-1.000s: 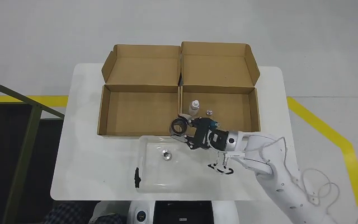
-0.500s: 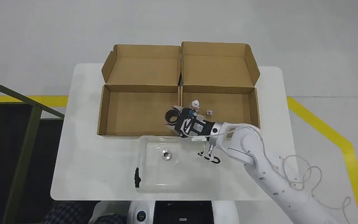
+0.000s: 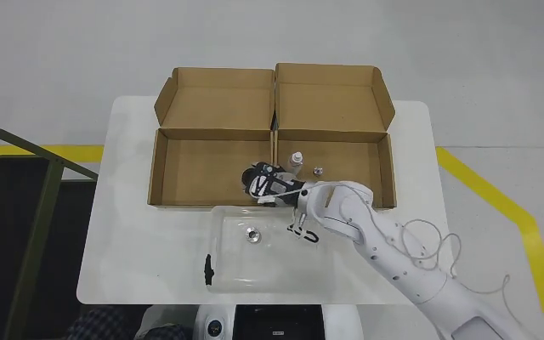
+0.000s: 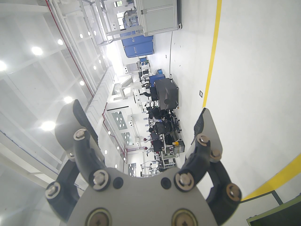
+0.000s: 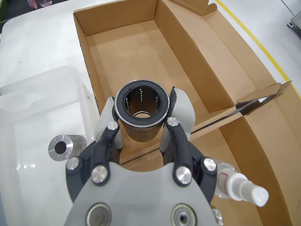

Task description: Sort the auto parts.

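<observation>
Bearing [image 3: 256,178] now over left box [image 3: 204,170], past bottle [image 3: 296,159]

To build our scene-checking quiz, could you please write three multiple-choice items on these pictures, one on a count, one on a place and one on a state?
1. How many cardboard boxes stand open on the table? A. One. B. Two. C. Three.
2. Where is the bearing in the right gripper? A. Held above the left cardboard box. B. Lying flat on the table. C. Hanging beyond the table's edge.
3. How is the left gripper? A. Shut on a bearing. B. Open, holding nothing. C. Shut on nothing.
Answers: 1 B, two boxes sit side by side with flaps up; 2 A, the box's floor shows beneath the bearing; 3 B, its fingers stand wide apart with nothing between.
</observation>
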Tool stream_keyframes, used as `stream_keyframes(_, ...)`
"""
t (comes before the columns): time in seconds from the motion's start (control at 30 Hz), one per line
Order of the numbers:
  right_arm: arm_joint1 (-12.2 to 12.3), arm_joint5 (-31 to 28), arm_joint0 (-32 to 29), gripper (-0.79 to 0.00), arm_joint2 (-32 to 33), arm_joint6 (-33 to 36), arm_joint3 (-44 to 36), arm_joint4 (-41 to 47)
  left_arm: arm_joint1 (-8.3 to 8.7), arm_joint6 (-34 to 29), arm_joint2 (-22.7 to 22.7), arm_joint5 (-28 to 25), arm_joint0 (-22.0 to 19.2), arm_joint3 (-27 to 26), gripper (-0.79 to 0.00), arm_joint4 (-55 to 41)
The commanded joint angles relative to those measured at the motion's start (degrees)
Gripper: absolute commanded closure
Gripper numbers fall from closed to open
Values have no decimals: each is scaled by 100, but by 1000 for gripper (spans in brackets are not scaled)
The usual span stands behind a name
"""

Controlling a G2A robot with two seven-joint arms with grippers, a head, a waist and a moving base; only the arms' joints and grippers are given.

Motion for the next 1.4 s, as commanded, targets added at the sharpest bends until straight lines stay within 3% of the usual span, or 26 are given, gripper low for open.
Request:
stream_keyframes(0.0,-34,18,58,0,-40,38,71,15,0,0,0,0,0,0,-785,0)
stream_keyframes(0.33,-236,62,310,0,-330,265,508,31,0,0,0,0,0,0,-785,0)
stream_keyframes(0.73,-387,-5,468,-243,-405,460,801,35,0,0,0,0,0,0,-785,0)
stream_keyframes(0.9,-422,-43,473,-262,-383,503,835,21,0,0,0,0,0,0,-785,0)
stream_keyframes(0.97,-433,-64,472,-323,-373,534,843,15,0,0,0,0,0,0,-785,0)
stream_keyframes(1.37,-442,-205,368,-366,-190,599,627,-67,0,0,0,0,0,0,-785,0)
